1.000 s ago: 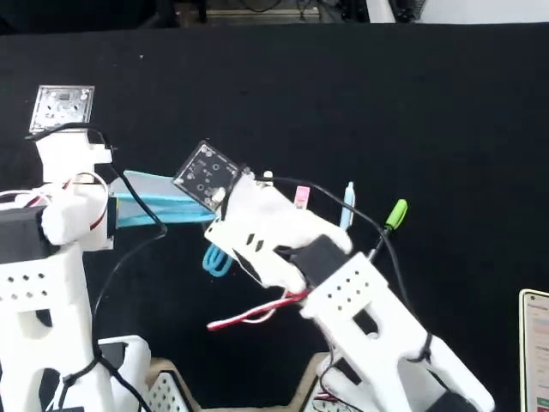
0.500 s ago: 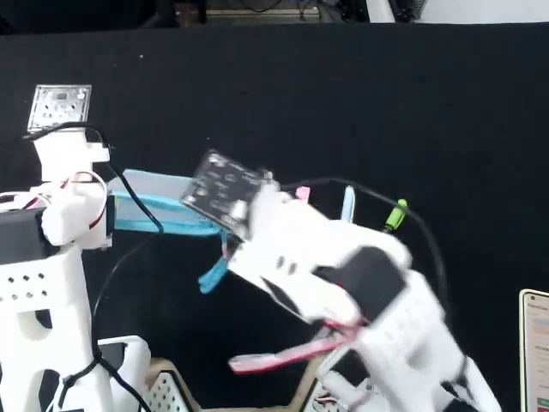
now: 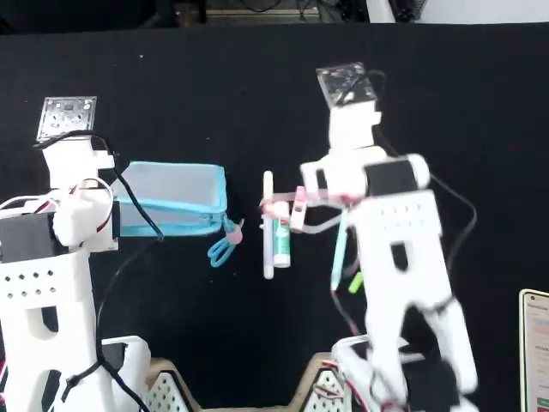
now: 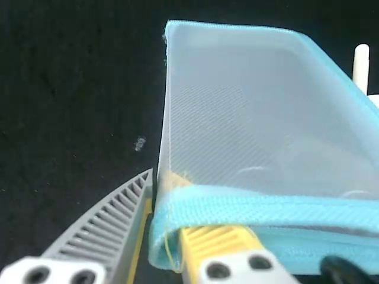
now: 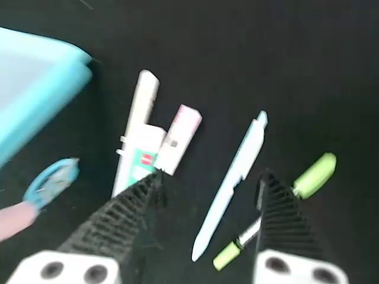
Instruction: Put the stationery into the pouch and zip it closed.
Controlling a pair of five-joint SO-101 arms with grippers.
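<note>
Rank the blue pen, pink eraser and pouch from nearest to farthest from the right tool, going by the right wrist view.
1. blue pen: between the fingers of the open right tool.
2. pink eraser: just beyond one fingertip.
3. pouch: farthest, well to the left of the eraser.

The left arm [image 3: 51, 266] stands upright at the near left, its wrist turned toward the right. The left gripper [image 4: 161, 192] is clamped on a corner of the pouch [image 4: 249, 118]. The right arm [image 3: 399, 257] rises from the near right and leans toward the far side, its wrist bent downward. The right gripper [image 5: 210, 177] points down with its two fingers spread wide apart.
</note>
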